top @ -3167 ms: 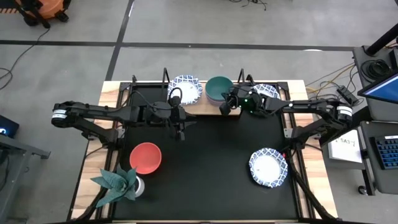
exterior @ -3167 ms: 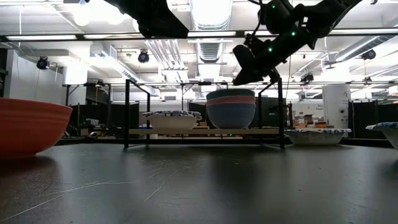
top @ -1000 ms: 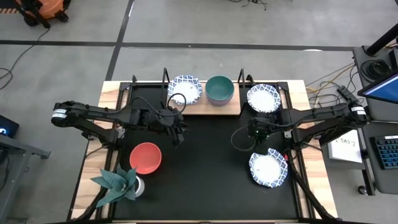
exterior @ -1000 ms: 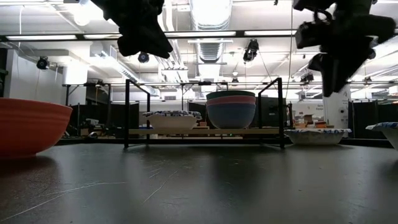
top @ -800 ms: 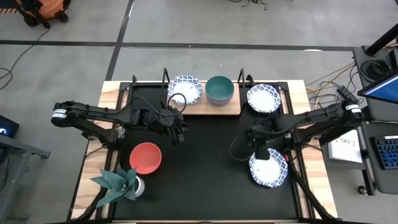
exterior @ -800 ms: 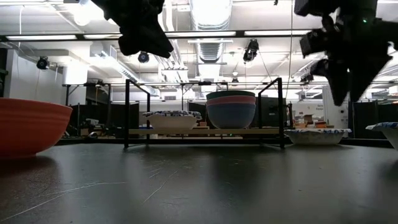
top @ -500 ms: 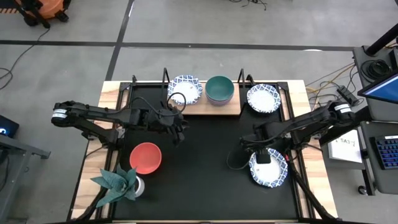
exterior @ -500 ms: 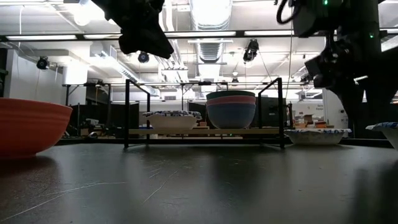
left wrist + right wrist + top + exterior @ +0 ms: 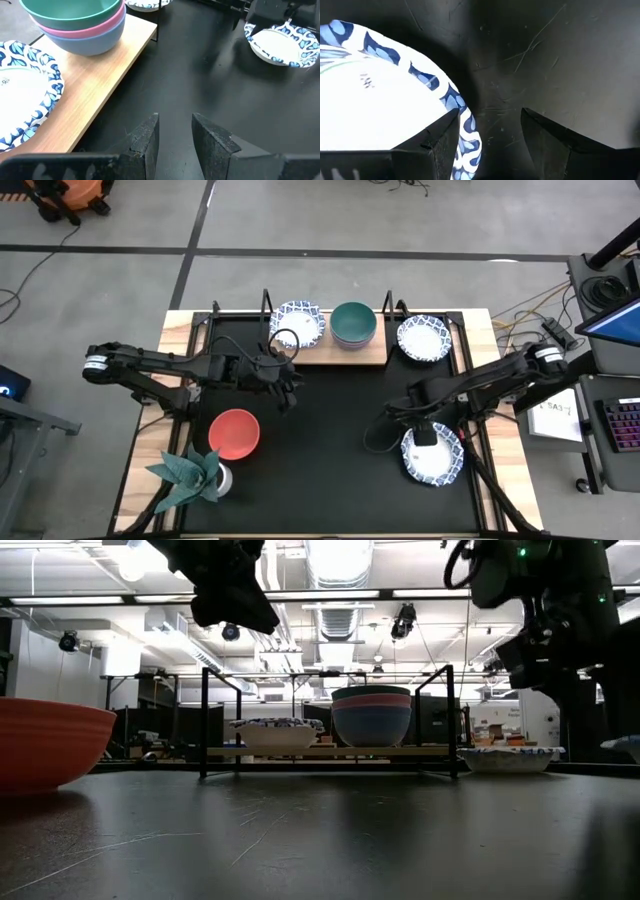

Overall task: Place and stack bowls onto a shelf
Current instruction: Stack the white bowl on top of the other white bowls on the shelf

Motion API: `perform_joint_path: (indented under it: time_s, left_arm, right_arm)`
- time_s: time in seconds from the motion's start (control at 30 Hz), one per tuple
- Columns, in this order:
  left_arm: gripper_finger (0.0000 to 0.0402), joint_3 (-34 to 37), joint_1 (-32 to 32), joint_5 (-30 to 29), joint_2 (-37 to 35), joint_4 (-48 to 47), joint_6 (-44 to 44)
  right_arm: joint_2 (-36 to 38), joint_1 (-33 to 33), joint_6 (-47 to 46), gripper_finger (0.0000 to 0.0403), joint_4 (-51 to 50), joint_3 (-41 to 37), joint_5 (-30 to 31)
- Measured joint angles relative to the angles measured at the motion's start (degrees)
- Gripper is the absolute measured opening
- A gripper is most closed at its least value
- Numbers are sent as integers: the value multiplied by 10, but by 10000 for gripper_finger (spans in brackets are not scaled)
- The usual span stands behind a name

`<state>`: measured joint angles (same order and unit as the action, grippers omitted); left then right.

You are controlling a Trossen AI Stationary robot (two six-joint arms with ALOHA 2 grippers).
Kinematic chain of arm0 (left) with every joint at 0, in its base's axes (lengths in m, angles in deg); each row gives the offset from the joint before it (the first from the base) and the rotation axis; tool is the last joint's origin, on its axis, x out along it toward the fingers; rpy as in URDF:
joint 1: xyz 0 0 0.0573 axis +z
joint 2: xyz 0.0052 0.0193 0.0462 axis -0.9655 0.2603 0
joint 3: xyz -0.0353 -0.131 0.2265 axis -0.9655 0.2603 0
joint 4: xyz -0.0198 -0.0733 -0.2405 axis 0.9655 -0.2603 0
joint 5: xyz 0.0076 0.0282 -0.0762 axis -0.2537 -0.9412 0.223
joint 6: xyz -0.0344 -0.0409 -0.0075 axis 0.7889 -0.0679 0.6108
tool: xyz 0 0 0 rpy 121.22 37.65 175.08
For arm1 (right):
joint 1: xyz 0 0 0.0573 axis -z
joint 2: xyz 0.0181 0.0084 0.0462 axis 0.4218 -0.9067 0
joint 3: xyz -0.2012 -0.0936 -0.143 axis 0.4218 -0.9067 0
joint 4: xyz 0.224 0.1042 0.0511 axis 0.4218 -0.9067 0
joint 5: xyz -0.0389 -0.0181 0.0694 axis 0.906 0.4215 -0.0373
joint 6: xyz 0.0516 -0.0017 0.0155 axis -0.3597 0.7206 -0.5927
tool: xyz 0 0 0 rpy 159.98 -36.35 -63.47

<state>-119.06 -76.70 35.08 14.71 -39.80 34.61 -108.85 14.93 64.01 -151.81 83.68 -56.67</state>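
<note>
The light-wood shelf (image 9: 330, 352) at the far side carries a patterned bowl (image 9: 298, 325) and a stack with a green bowl on top (image 9: 353, 325), pink and blue below it (image 9: 87, 35). Another patterned bowl (image 9: 423, 338) sits on the table right of the shelf. A red bowl (image 9: 234, 433) sits near left. My right gripper (image 9: 425, 437) is open over the far rim of a patterned bowl (image 9: 436, 455) at the near right. Its fingers stand astride the rim (image 9: 462, 122). My left gripper (image 9: 286, 395) is open and empty above the table in front of the shelf. My right gripper comes from above with one finger (image 9: 432, 145) over the bowl's inside and the other (image 9: 555, 142) outside, over the table. The rim lies between them. I cannot tell whether either finger touches the bowl, which rests on the table.
A green star-shaped plant in a white pot (image 9: 192, 473) stands at the near left corner, beside the red bowl. The shelf's black uprights (image 9: 204, 720) stand at its ends. Bare black tabletop (image 9: 330, 450) lies between the two arms.
My right gripper has gone toward the table's near edge and down, from over the shelf by the bowl stack to the near-right patterned bowl, ending astride its far rim. That bowl has shifted slightly toward the near edge; the others have kept still.
</note>
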Motion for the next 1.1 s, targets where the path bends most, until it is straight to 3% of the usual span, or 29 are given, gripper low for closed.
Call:
perform_joint_path:
  time_s: [0.27,0.6,0.73,0.93,1.1]
  left_arm:
    - [97,0,0,0,6,6,0]
    - [97,0,0,0,40,21,-13]
    - [97,0,0,0,46,27,-19]
    - [97,-1,0,1,47,39,-18]
    - [97,-1,0,2,47,51,-17]
  right_arm:
    - [45,-4,-46,201,-6,0,-35]
    - [30,-44,-78,196,47,-37,-34]
    - [27,-43,-81,153,54,-42,-30]
    - [28,-43,-80,28,70,-42,-30]
    - [29,-43,-93,13,87,-41,0]
